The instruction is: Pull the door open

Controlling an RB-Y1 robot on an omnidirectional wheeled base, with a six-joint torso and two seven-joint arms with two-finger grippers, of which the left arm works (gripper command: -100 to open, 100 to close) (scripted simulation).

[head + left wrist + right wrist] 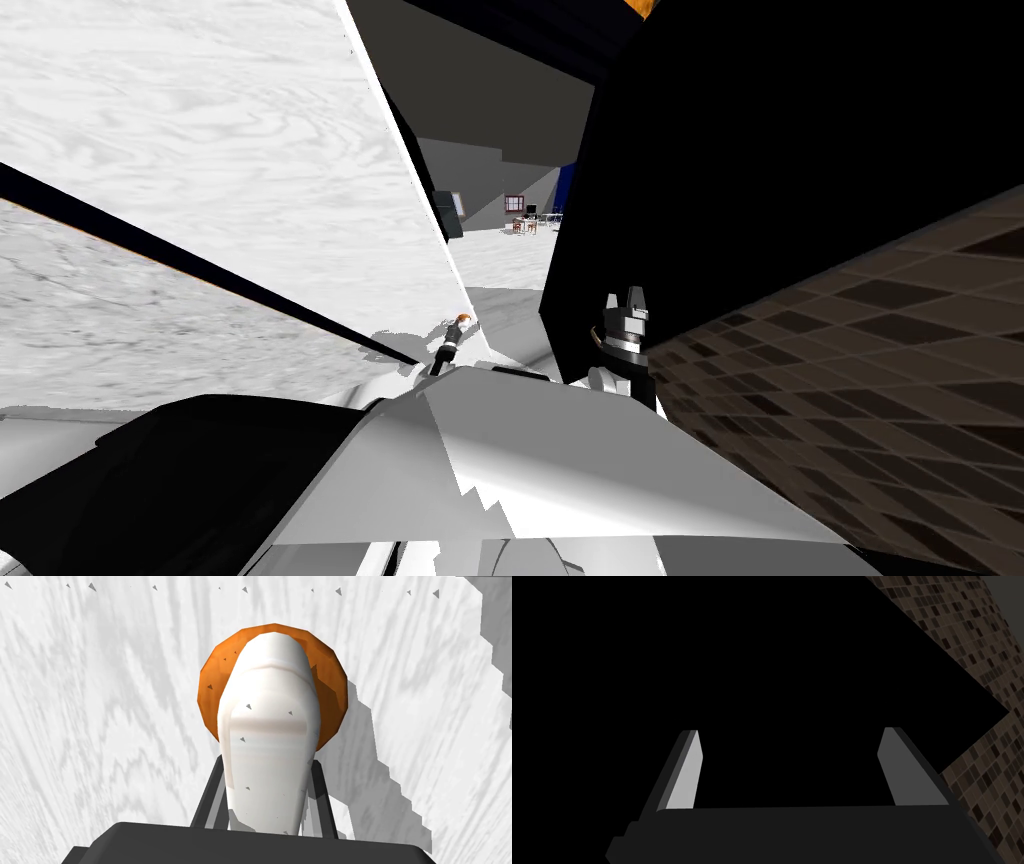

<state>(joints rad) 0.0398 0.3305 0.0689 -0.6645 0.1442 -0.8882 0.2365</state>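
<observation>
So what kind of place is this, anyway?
Most likely the inside of a house, at a doorway: a white wood-grain door with a white handle on an orange plate, a brown tiled wall, and a further room with what look like chairs.

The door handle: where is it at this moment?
Left wrist view: on the robot's left, the white door handle stands on its orange rosette against the white door, held between the fingers of the left gripper.
</observation>
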